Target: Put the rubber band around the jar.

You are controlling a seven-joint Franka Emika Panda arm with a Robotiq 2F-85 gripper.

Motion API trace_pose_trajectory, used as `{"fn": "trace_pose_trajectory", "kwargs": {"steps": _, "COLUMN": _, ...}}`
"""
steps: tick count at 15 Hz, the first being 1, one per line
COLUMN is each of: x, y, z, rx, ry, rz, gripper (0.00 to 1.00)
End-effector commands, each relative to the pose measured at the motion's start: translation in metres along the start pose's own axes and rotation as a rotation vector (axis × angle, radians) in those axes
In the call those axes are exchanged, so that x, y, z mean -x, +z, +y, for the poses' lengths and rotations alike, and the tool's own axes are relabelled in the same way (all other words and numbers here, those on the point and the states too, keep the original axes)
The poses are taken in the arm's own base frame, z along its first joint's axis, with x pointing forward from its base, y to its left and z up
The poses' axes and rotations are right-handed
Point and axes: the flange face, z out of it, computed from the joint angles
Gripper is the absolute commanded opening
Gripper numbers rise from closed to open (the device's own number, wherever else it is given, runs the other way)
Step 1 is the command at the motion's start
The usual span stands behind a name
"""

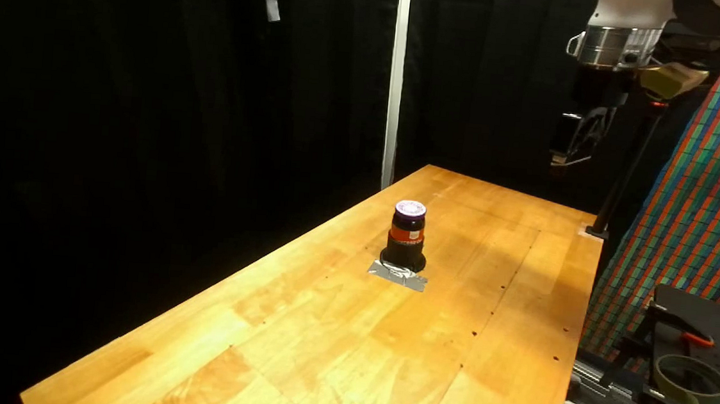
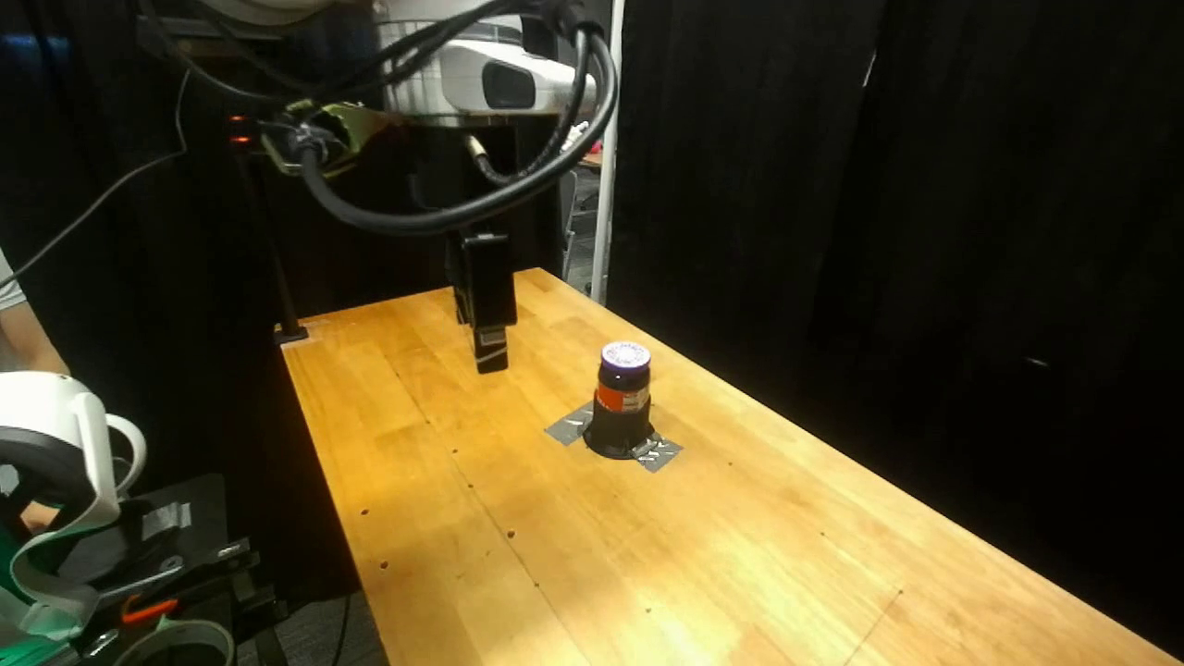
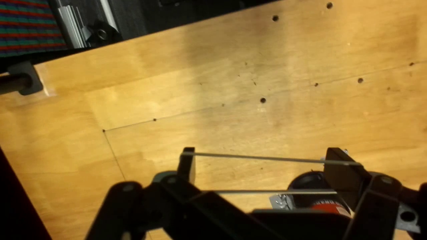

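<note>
1. Workpiece. In an exterior view, the jar [image 1: 408, 224] stands upright on the wooden desk [image 1: 346, 381], seated in a black flanged holder [image 1: 404, 255]. Identify the jar by its pale printed lid [image 1: 411, 208], dark body and reddish-orange label [image 1: 401, 234]. Silver-grey tape [image 1: 415, 282] runs from the holder's foot onto the wood.

2. Manipulator. In the same view, my arm [image 1: 629, 11] enters at top right. My jaws hang above the level of the desk, well apart from the jar; the area is too dark for me to tell their opening.

3. Surroundings. A black curtain [image 1: 180, 117] and a white pole [image 1: 397, 83] stand beyond the desk; a multicoloured striped sheet [image 1: 685, 234] hangs at the right.

4. Alignment. In an exterior view, black cables [image 2: 444, 219] loop below my arm. My jaws point down, to the left of the jar as seen here and apart from it. One fingertip [image 2: 492, 361] shows, so I cannot tell the jaw opening from this side. Tape lies at two sides of the holder. A person's forearm [image 2: 26, 335] is partly visible at left.

5. Jaw state. In the wrist view, my jaws are set wide. The rubber band [image 3: 267, 192] is stretched across them as two strands, each spanning the gap.

6. Jar position. The jar is at lower right, largely hidden behind my jaws; part of its label shows. The lower strand crosses in front of the holder.
</note>
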Motion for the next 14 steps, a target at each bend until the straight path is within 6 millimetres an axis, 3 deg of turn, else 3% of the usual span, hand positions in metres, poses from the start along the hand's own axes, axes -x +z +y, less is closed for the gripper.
{"fn": "trace_pose_trajectory", "kwargs": {"steps": 1, "x": -0.037, "y": 0.004, "z": -0.044, "rx": -0.052, "ry": 0.054, "rz": 0.104, "gripper": 1.00}}
{"fn": "trace_pose_trajectory", "kwargs": {"steps": 5, "x": -0.067, "y": 0.019, "z": -0.080, "rx": -0.091, "ry": 0.047, "rz": 0.249, "gripper": 1.00}}
{"fn": "trace_pose_trajectory", "kwargs": {"steps": 14, "x": -0.129, "y": 0.060, "z": -0.128, "rx": -0.069, "ry": -0.029, "rz": 0.353, "gripper": 1.00}}
